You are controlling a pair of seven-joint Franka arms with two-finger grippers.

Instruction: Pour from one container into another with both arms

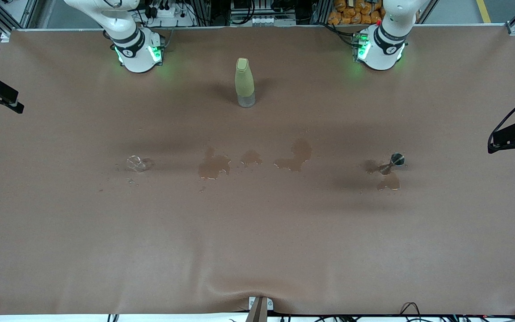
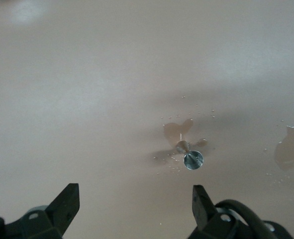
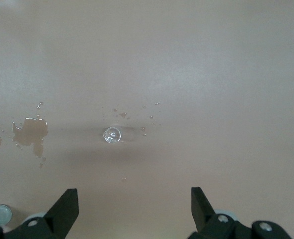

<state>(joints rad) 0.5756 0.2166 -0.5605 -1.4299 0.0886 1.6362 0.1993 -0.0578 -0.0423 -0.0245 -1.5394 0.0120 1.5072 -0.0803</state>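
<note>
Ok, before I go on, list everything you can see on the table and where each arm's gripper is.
bottle: 1, pale yellow-green with a clear base, upright, between the two arm bases.
clear glass: 1, transparent, toward the right arm's end, nearer the front camera than the bottle.
metal jigger: 1, silver, toward the left arm's end.
spilled puddles: several, dark wet patches, between glass and jigger.
table cover: 1, brown.
left gripper: open, over the jigger.
right gripper: open, over the glass.

white jointed arms (image 1: 134, 44), green-lit bases, black wedge-shaped pincer fingers (image 2: 67, 204)
</note>
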